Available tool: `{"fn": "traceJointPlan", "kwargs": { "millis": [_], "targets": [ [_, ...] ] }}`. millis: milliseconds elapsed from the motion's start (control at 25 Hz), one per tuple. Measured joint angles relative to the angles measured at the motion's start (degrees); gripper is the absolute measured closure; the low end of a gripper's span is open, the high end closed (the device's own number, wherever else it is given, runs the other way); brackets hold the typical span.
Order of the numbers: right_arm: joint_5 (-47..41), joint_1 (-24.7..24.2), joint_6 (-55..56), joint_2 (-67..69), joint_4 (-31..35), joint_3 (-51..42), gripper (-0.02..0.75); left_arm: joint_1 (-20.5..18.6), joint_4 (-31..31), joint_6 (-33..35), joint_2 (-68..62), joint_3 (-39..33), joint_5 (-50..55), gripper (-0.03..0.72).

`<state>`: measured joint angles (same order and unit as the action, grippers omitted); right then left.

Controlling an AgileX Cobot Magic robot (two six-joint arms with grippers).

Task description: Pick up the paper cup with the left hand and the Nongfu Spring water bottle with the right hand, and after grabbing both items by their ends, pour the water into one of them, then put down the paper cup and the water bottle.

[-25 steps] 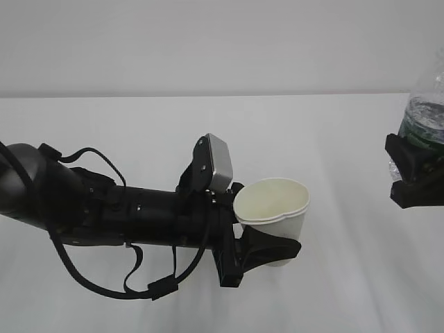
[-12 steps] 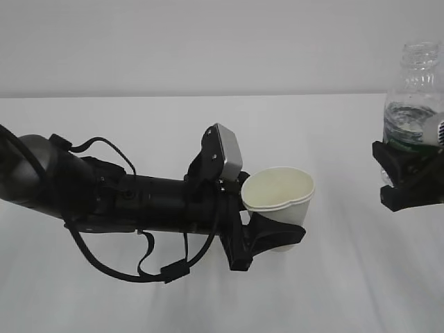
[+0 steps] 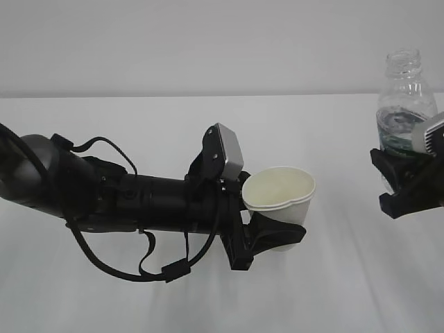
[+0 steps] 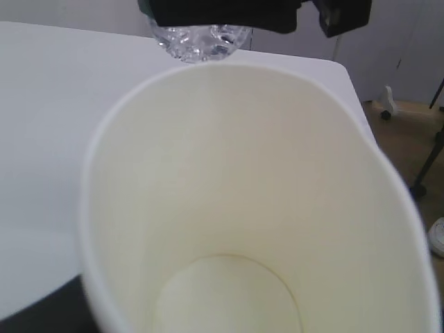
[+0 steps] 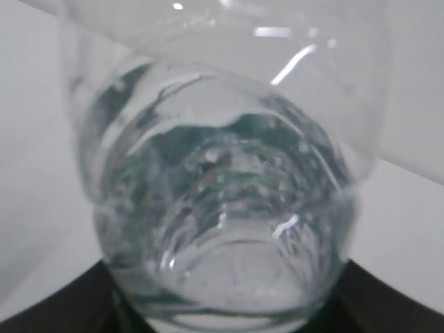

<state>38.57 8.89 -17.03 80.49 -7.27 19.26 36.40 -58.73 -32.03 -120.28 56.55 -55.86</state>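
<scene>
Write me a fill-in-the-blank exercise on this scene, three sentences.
1. The left pincer holds the ____, lifted off the table.
2. The cup looks ____ inside.
3. The bottle in the right pincer stands upright and has no ____.

Missing words: cup; empty; cap

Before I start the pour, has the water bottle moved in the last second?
Yes. The bottle has shifted left, away from the right edge, toward the cup; its open neck now stands clear against the wall above the table's far edge.

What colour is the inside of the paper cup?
Cream, plain and unmarked; the paper cup shows it best in the left wrist view.
</scene>
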Motion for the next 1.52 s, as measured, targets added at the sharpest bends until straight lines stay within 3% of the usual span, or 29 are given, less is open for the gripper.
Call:
{"fn": "traceJointPlan", "kwargs": {
  "millis": [1520],
  "targets": [
    [0.35,0.0,-19.56,0.0,-0.05,0.0,0.341,2.07,-3.8,-1.88,-2.94,7.96,4.56,0.251]
  ]
}}
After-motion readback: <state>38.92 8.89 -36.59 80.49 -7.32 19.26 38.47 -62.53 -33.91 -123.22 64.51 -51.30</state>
